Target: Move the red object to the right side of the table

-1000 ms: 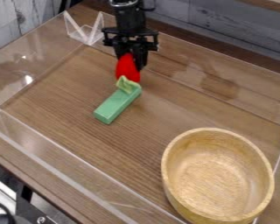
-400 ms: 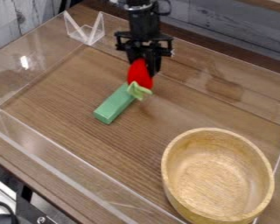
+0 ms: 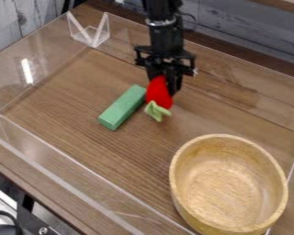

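Note:
The red object point(image 3: 160, 94), a small strawberry-shaped toy, hangs with its pale green leafy end down near the middle of the table point(image 3: 76, 165). My gripper point(image 3: 163, 81) points down from above and is shut on its upper part. The leafy end sits just above or on the wood, just to the right of the middle of the long green block point(image 3: 121, 107); I cannot tell whether it touches the surface.
A round light wooden bowl point(image 3: 230, 188) stands at the front right. Low clear acrylic walls point(image 3: 27, 69) border the tabletop. A clear bracket point(image 3: 88, 30) sits at the back left corner.
The gripper has carried the red object to the right and slightly toward the camera, off the green block's far end. The green block and bowl have not moved.

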`<act>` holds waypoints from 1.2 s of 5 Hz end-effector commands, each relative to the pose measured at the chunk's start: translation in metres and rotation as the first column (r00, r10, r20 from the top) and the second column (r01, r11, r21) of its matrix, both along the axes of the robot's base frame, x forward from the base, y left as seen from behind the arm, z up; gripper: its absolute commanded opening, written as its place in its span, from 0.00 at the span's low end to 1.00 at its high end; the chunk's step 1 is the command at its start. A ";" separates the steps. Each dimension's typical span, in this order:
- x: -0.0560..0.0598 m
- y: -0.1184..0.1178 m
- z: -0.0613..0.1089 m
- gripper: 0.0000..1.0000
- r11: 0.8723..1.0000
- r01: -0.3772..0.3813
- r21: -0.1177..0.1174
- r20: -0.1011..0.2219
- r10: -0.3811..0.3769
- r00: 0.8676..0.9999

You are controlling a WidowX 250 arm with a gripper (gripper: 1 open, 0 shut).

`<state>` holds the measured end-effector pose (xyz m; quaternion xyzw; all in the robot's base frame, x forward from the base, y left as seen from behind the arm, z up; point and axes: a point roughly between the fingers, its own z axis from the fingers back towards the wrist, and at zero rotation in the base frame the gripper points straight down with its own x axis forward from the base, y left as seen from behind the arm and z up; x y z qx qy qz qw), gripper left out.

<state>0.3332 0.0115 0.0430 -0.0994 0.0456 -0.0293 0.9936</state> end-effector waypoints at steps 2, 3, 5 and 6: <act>0.005 -0.019 0.006 0.00 0.999 0.039 0.020 0.070 -0.040 0.997; 0.006 -0.020 -0.002 0.00 0.999 0.042 0.027 0.064 -0.043 0.997; 0.009 -0.021 -0.012 0.00 0.998 0.043 0.038 0.055 -0.045 0.997; 0.010 -0.022 -0.016 0.00 0.998 0.044 0.044 0.050 -0.046 0.998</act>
